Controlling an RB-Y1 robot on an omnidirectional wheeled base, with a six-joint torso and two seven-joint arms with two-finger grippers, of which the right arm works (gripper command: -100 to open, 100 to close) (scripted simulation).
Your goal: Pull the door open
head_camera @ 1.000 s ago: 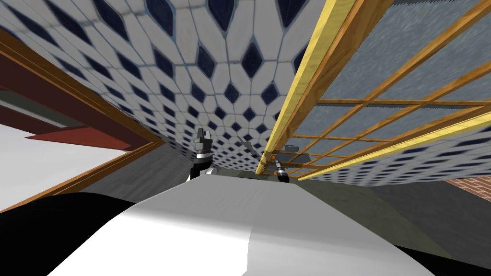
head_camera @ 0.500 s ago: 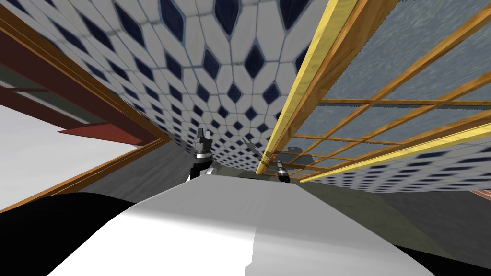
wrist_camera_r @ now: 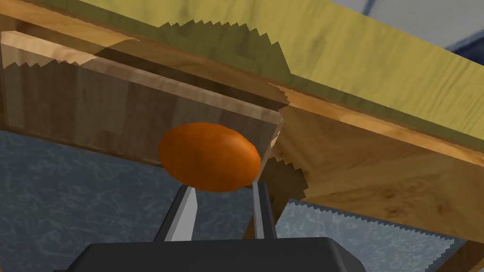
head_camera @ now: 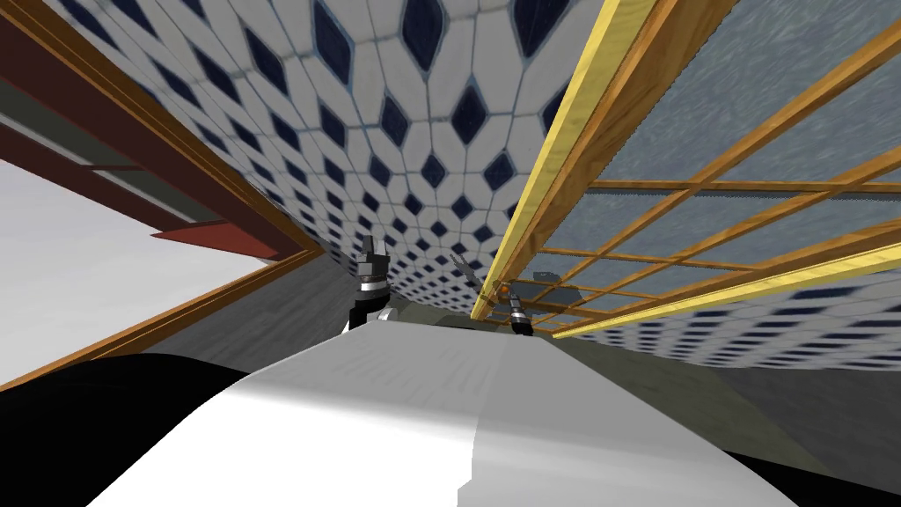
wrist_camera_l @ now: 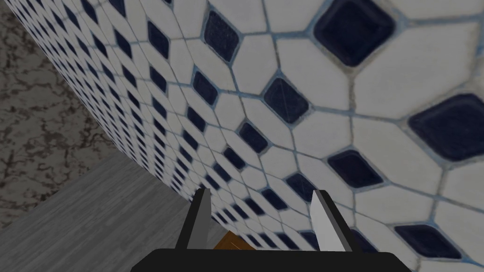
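Grey, wood-grained floor at the foot of the tiled wall.

Below my left gripper (wrist_camera_l: 262, 191) the floor (wrist_camera_l: 94, 212) shows as pale grey boards with a fine grain running one way. The wall of white and dark blue tiles (wrist_camera_l: 293, 104) stands directly on it, and their meeting line slants off away from my hand. Past the floor's far edge rises a mottled grey-brown surface (wrist_camera_l: 33, 108); I cannot tell what it is. At the wall's foot, between my two fingers (wrist_camera_l: 198, 222), a small brown wooden piece (wrist_camera_l: 231, 243) sits at the floor line. From my head, an olive-grey stretch of floor (head_camera: 642, 378) lies below the tiled wall on my right.
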